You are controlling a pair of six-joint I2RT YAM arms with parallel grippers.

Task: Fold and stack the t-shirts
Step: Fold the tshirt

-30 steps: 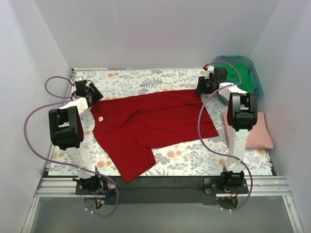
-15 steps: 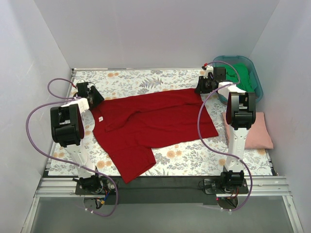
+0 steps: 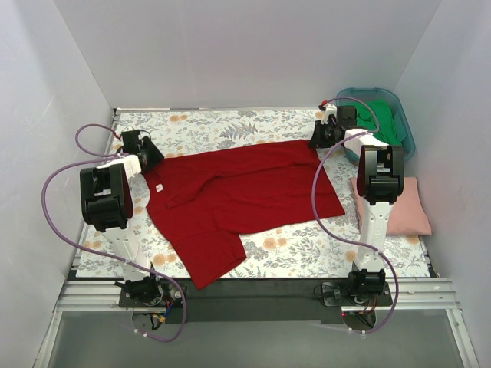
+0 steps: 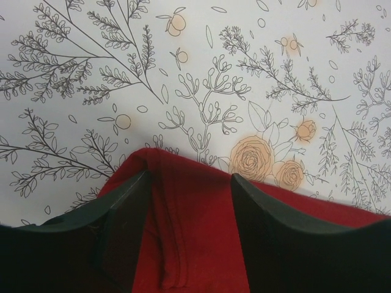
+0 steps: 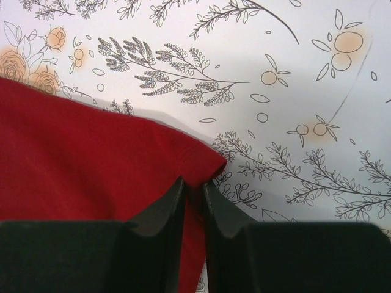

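The deep red t-shirt [image 3: 238,195] lies spread across the floral table cover, its white neck label [image 3: 159,187] at the left. My left gripper [image 3: 146,153] is at the shirt's far left corner. In the left wrist view it [image 4: 189,183] is open, its fingers either side of a ridge of red cloth [image 4: 177,232]. My right gripper [image 3: 318,138] is at the far right corner. In the right wrist view it [image 5: 193,183] is shut on the red shirt's corner [image 5: 122,159]. The pale pink shirt [image 3: 403,207] lies folded at the right. The green shirt [image 3: 387,119] is in the tub.
The teal plastic tub [image 3: 360,92] stands at the back right corner, just to the right of my right gripper. White walls close in the table on three sides. The floral table cover [image 3: 230,126] shows behind the shirt and at the front right.
My left arm has come down slightly at the shirt's far left corner. The right arm and the shirt have hardly moved.
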